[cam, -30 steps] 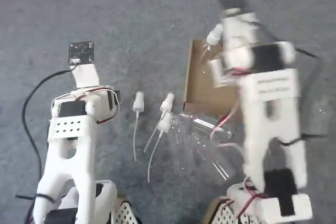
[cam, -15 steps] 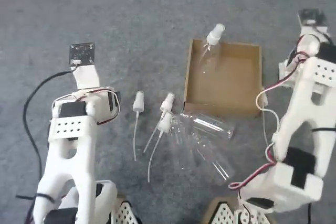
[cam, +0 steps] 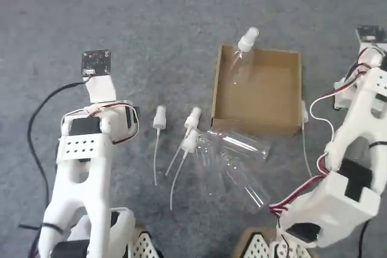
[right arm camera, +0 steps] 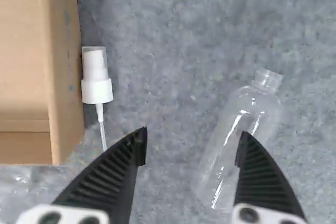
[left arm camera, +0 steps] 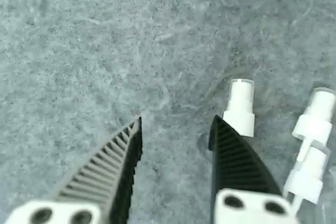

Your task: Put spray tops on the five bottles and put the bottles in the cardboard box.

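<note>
A cardboard box [cam: 266,98] sits at the back centre-right, and one clear bottle with a white spray top [cam: 243,55] stands in its far left corner. Several clear bottles [cam: 233,152] lie heaped in front of the box. Three loose spray tops [cam: 159,117] [cam: 193,118] [cam: 189,142] lie left of the heap. My left gripper [left arm camera: 176,121] hangs open over bare carpet, beside a spray top [left arm camera: 239,106]. My right gripper [right arm camera: 192,135] is open to the right of the box [right arm camera: 31,51], between a spray top [right arm camera: 96,80] and a lying capless bottle [right arm camera: 236,135].
Grey carpet covers the whole table. The left arm [cam: 84,161] stands at the front left and the right arm [cam: 357,149] along the right edge. Another spray top [cam: 304,114] lies against the box's right wall, its tube pointing forward.
The right arm has swung from above the box to the table's right side, leaving the capped bottle standing in the box. The left arm has barely moved.
</note>
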`<action>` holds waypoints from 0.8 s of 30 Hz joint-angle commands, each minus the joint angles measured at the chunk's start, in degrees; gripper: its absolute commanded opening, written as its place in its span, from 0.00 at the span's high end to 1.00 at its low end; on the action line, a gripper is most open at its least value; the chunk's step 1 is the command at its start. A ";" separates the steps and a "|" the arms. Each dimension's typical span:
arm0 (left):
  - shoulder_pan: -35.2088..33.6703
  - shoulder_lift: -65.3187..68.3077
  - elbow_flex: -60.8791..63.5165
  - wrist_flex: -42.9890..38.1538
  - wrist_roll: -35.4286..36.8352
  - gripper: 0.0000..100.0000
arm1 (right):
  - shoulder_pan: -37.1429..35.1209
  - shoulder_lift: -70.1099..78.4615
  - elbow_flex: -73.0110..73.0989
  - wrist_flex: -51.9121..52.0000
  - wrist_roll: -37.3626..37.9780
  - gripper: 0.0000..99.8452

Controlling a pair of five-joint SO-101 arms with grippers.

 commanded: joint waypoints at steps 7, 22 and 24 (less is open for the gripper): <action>0.18 -1.67 -0.40 -1.58 0.44 0.80 | -3.12 6.37 -0.62 -7.43 -0.79 0.78; 0.18 -1.76 -0.48 -1.58 0.35 0.80 | -9.19 11.82 -0.35 -10.95 -3.52 0.78; 0.18 -1.76 -0.57 -1.58 0.35 0.80 | -9.89 11.91 -0.26 -10.86 -5.19 0.78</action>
